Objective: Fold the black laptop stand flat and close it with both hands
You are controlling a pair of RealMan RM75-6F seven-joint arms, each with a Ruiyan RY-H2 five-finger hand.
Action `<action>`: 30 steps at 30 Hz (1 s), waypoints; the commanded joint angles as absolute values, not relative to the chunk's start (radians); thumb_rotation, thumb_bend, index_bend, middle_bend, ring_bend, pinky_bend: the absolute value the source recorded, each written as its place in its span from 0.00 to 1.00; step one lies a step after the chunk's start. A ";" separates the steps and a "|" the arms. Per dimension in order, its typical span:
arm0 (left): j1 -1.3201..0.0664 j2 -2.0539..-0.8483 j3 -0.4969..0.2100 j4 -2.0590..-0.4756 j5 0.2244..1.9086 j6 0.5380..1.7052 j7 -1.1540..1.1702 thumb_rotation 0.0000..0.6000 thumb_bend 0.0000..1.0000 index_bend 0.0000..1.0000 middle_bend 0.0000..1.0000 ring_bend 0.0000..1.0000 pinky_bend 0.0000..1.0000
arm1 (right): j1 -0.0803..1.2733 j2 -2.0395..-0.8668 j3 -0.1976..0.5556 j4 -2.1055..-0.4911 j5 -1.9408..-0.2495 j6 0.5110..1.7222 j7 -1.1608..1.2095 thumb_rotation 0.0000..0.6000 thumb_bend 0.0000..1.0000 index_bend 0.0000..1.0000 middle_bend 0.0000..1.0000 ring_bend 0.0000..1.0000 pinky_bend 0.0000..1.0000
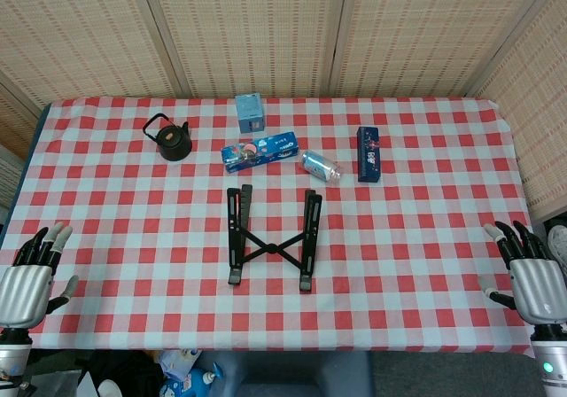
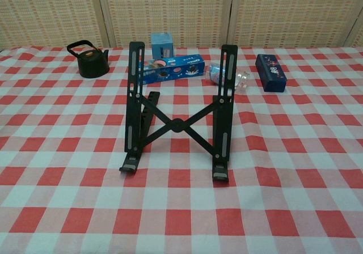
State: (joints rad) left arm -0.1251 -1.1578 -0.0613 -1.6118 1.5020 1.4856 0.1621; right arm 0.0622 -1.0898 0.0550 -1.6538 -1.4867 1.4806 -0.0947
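Observation:
The black laptop stand (image 1: 272,237) stands unfolded in the middle of the checked table, its two side rails raised and joined by a crossed brace (image 2: 177,125). My left hand (image 1: 28,277) hovers at the table's near left corner, fingers apart and holding nothing. At the near right corner my right hand (image 1: 530,273) hovers likewise with fingers spread and nothing in it. Both hands are far from the stand. Neither hand shows in the chest view.
Behind the stand lie a black kettle (image 1: 170,138), a light blue box (image 1: 251,112), a long blue packet (image 1: 259,151), a toppled clear bottle (image 1: 320,167) and a dark blue box (image 1: 368,153). Woven panels wall off the back.

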 commanded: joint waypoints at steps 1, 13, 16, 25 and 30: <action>-0.127 -1.157 -0.060 -1.612 1.502 1.481 0.159 1.00 0.34 0.00 0.00 0.00 0.14 | 0.061 -1.089 0.055 -1.654 -1.488 1.482 -0.093 1.00 0.20 0.12 0.12 0.02 0.12; -0.139 -1.147 -0.055 -1.621 1.518 1.468 0.101 1.00 0.34 0.00 0.00 0.01 0.14 | 0.074 -1.086 0.047 -1.664 -1.516 1.465 -0.071 1.00 0.20 0.12 0.12 0.02 0.12; -0.154 -1.142 -0.060 -1.625 1.528 1.453 0.050 1.00 0.34 0.00 0.00 0.02 0.14 | 0.084 -1.083 0.048 -1.676 -1.527 1.455 -0.049 1.00 0.20 0.12 0.12 0.02 0.12; -0.274 -1.104 -0.094 -1.653 1.543 1.303 -0.224 0.86 0.32 0.00 0.00 0.07 0.14 | 0.177 -1.052 0.053 -1.764 -1.552 1.321 0.073 1.00 0.12 0.12 0.12 0.02 0.12; -0.369 -1.113 -0.122 -1.630 1.564 1.211 -0.437 0.46 0.28 0.00 0.02 0.11 0.15 | 0.246 -1.050 0.069 -1.805 -1.537 1.222 0.127 1.00 0.09 0.08 0.12 0.02 0.12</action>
State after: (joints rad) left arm -0.3042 -1.1120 -0.1000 -1.6431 1.5484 1.2751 -0.3246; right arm 0.2188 -1.0524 0.0607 -1.7850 -1.5431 1.2534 0.1017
